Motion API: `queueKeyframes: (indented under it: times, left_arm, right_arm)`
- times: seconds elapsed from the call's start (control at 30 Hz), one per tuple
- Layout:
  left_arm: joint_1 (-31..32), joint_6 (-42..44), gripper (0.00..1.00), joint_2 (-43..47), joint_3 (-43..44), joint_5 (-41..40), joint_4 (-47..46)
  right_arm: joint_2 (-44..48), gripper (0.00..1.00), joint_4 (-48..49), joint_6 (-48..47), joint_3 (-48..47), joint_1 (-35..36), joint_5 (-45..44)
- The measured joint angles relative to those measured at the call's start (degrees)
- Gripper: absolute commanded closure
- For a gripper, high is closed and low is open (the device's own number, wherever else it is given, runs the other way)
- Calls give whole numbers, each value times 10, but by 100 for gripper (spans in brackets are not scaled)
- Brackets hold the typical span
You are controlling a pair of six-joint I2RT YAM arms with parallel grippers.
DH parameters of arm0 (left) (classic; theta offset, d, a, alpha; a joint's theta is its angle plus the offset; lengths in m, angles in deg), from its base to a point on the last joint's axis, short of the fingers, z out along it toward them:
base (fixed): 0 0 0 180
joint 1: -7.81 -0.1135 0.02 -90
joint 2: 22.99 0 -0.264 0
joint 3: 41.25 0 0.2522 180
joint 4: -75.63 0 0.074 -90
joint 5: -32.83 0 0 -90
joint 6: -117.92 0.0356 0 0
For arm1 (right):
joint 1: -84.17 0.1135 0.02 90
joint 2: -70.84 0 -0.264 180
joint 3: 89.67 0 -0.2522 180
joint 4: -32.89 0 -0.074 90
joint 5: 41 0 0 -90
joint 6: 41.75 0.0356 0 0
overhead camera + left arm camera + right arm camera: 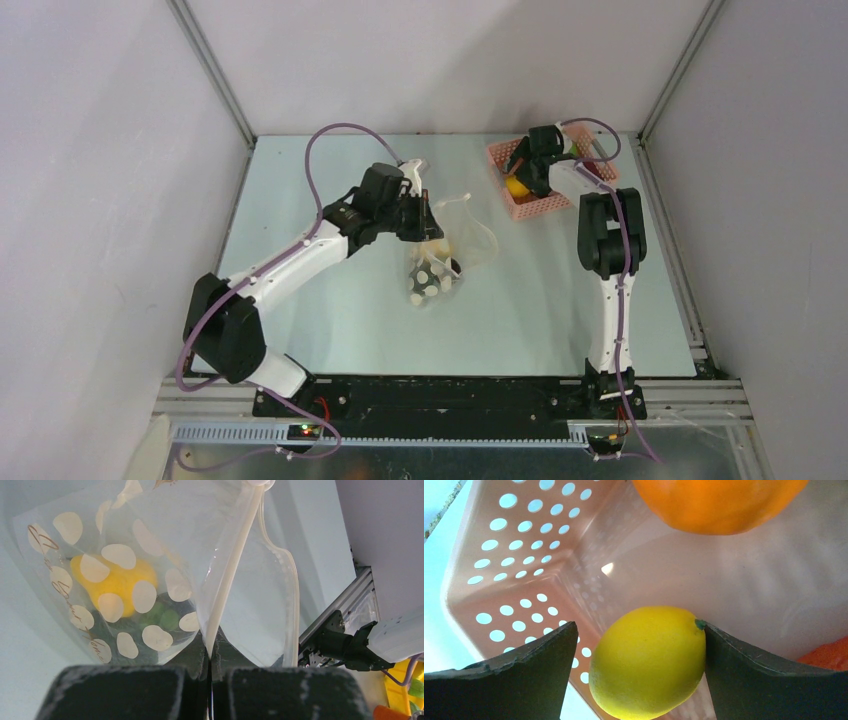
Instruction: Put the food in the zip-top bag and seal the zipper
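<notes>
The clear zip-top bag (440,262) with white dots hangs from my left gripper (428,215), its bottom resting on the table. In the left wrist view my left gripper (210,655) is shut on the bag's pale zipper (230,575) at the mouth edge. A yellow food piece (120,582) and a green one (162,615) lie inside the bag (150,540). My right gripper (520,178) reaches into the pink basket (545,205). In the right wrist view it (639,625) is open around a yellow lemon (649,662); the right finger touches the lemon, the left finger stands apart.
An orange fruit (719,502) lies further in the basket (514,580), and an orange-red piece (829,652) shows at the right. The basket stands at the table's back right corner, near the frame post. Walls enclose the table on three sides.
</notes>
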Motion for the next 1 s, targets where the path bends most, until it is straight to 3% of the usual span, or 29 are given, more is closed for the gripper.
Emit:
queueKeyframes:
  times: [0.17, 0.3, 0.57, 1.0]
  left_arm:
    - [0, 0, 100, 0, 0, 0, 0]
    - [0, 0, 100, 0, 0, 2, -1]
    - [0, 0, 100, -1, 0, 3, -3]
    - [0, -1, 100, -1, 0, 3, -6]
  right_arm:
    - [0, 17, 4, -6, 1, -1, 27]
    - [0, 37, 17, -18, 7, -1, 36]
    - [1, 64, 42, -31, 19, -4, 52]
    - [87, 70, 62, -34, 101, -11, 41]
